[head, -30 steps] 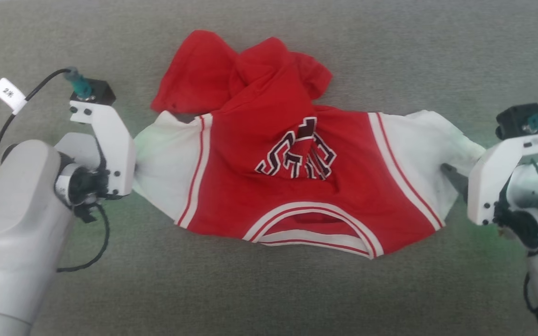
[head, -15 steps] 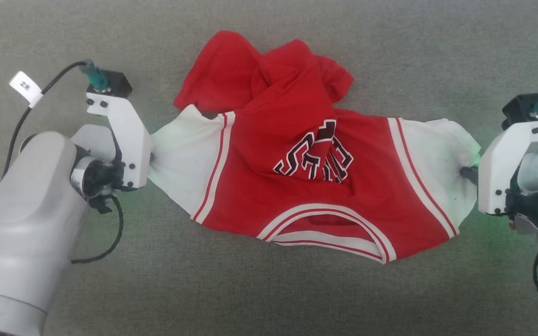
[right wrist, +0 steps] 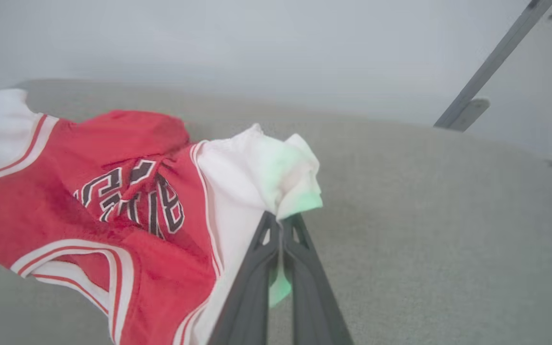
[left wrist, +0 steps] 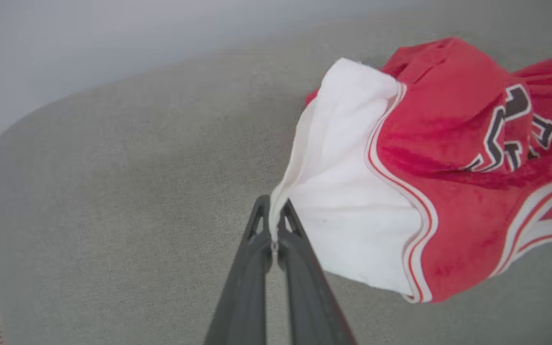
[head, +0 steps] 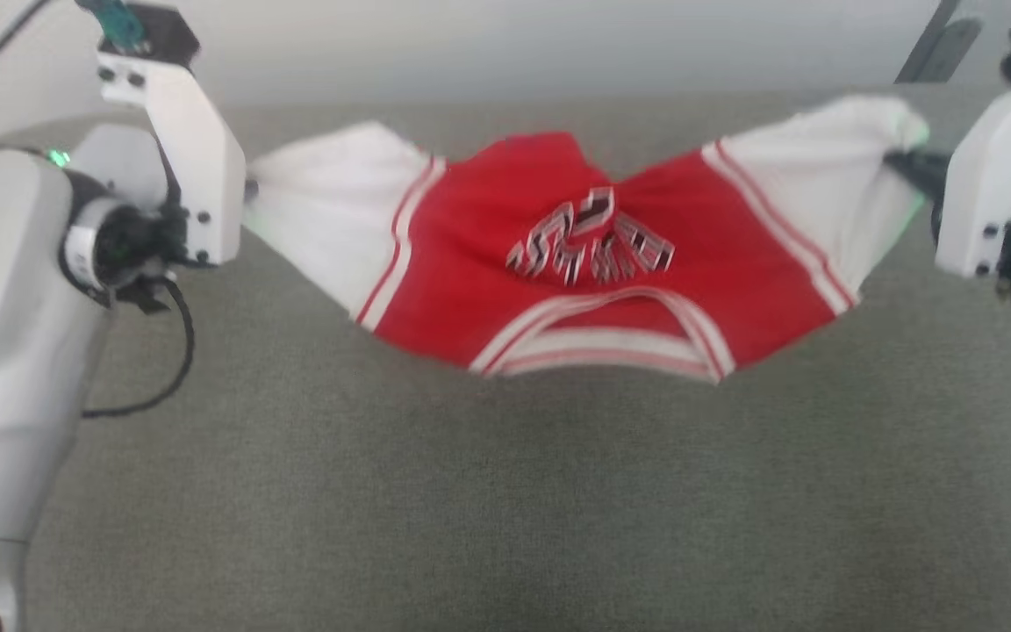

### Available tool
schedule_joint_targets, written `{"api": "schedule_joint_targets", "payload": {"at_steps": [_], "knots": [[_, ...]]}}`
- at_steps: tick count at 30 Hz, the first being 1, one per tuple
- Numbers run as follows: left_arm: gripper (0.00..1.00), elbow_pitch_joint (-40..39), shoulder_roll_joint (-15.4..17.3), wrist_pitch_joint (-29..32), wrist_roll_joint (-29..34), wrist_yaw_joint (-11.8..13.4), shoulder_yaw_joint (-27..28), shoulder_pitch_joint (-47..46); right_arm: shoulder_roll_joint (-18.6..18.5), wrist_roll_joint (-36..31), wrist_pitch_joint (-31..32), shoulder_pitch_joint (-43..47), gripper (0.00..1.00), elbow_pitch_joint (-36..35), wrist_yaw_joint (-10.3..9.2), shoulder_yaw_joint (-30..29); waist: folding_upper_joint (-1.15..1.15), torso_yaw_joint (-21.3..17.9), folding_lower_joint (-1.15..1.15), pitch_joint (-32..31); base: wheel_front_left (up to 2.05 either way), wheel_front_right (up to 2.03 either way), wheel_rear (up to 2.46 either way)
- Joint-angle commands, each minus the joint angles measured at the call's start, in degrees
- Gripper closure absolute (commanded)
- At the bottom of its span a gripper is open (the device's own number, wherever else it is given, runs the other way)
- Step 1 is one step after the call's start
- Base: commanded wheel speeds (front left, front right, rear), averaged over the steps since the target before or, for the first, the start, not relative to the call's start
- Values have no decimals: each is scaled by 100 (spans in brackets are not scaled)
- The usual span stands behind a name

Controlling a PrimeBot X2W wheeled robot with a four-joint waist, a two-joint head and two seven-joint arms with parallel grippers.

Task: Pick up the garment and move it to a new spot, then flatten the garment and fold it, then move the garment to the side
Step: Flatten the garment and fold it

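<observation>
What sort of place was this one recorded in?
Probably an indoor lab or test room: a broad grey fabric-covered surface below the red jersey, a bare pale wall behind it, and a slanted grey metal strut.

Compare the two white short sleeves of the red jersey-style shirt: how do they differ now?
The left white short sleeve spreads smooth from the left hand, which pinches only its thin edge; the right white short sleeve is bunched into a wad at the right hand. In the wrist views, the right sleeve's tip is tinted green, while the left sleeve looks plain white. Both have striped trim and are held in shut hands.
</observation>
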Motion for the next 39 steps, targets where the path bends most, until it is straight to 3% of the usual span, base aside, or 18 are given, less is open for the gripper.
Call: {"api": "schedule_joint_targets", "payload": {"at_steps": [1,9,23,32,39], "knots": [[100,-64,51,22,6,38,37,-95,6,2,-70,-120,100,-16,-1,-3,0,-74,0,-220,0,0,0],[100,-317,213,-43,77,237,244,-639,-45,14,-614,-959,100,322,-1,234,0,-160,0,-720,0,0,0],[100,244,440,-538,182,174,524,-1542,-403,230,-1698,-2041,100,1324,-2,924,0,-268,0,-938,0,0,0],[100,580,322,-1401,376,-76,482,-1954,-456,84,-2672,-2526,100,1914,-2,1234,0,-246,0,-469,0,0,0],[100,912,46,-2643,738,-244,399,-2703,-345,-543,-4125,-3413,100,2728,-5,1464,0,-205,0,271,0,0,0]]}}
